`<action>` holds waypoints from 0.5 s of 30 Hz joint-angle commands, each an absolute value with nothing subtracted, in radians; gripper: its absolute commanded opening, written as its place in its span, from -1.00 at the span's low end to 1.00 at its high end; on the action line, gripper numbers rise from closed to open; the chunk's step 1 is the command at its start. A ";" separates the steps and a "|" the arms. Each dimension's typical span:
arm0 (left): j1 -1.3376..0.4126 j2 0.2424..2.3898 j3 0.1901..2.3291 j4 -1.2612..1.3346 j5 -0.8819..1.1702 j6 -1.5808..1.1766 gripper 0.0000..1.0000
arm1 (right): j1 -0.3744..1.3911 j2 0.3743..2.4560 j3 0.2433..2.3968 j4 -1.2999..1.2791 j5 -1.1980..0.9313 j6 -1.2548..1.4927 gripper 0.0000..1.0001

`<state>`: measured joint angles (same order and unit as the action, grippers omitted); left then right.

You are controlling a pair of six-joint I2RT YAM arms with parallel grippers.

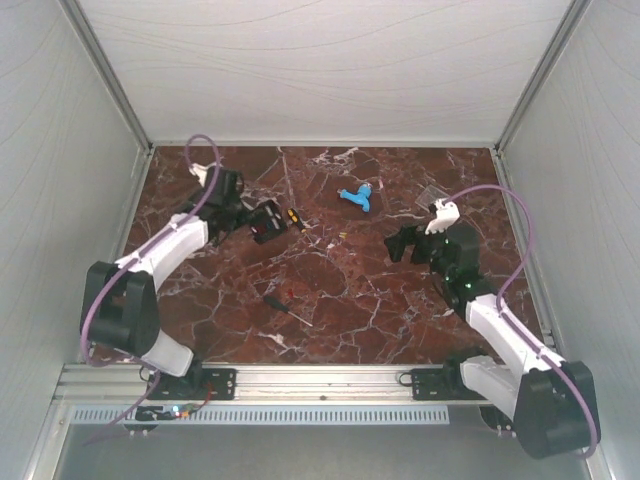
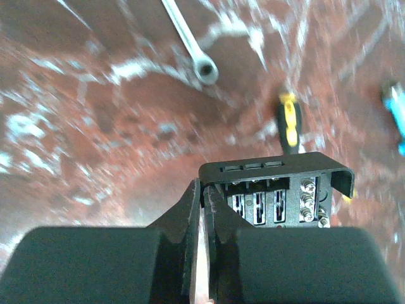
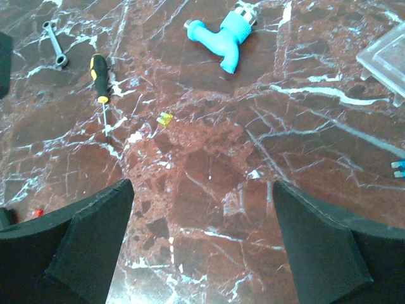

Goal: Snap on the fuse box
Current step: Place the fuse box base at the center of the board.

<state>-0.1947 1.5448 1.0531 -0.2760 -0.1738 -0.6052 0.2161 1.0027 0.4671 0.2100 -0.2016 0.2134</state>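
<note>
our right gripper (image 3: pixel 202 218) hangs low over the table (image 3: pixel 209 145), jaws wide apart and empty, free, we judge, to fetch the lid. across from it our left gripper (image 2: pixel 204 212) is pinched tight on the left wall of the fuse box (image 2: pixel 278 183), steadying it uncovered. farther off lies the clear cover (image 3: pixel 387 54), well apart from the box, not yet snapped on.

No text, label or number can be read.
</note>
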 commanded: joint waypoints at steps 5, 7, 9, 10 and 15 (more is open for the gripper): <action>-0.399 1.443 0.938 -0.258 -0.089 -0.673 -1.00 | 0.236 0.913 0.420 0.187 -0.232 0.259 0.81; -0.467 1.444 0.922 -0.244 -0.111 -0.675 -1.00 | 0.242 0.924 0.414 0.192 -0.237 0.259 0.81; -0.547 1.459 0.916 -0.230 -0.110 -0.674 -1.00 | 0.247 0.944 0.410 0.206 -0.239 0.260 0.80; -0.581 1.471 0.916 -0.229 -0.125 -0.673 -1.00 | 0.248 0.957 0.413 0.209 -0.239 0.259 0.80; -0.744 1.536 0.923 -0.239 -0.219 -0.690 -1.00 | 0.261 1.017 0.443 0.195 -0.240 0.244 0.77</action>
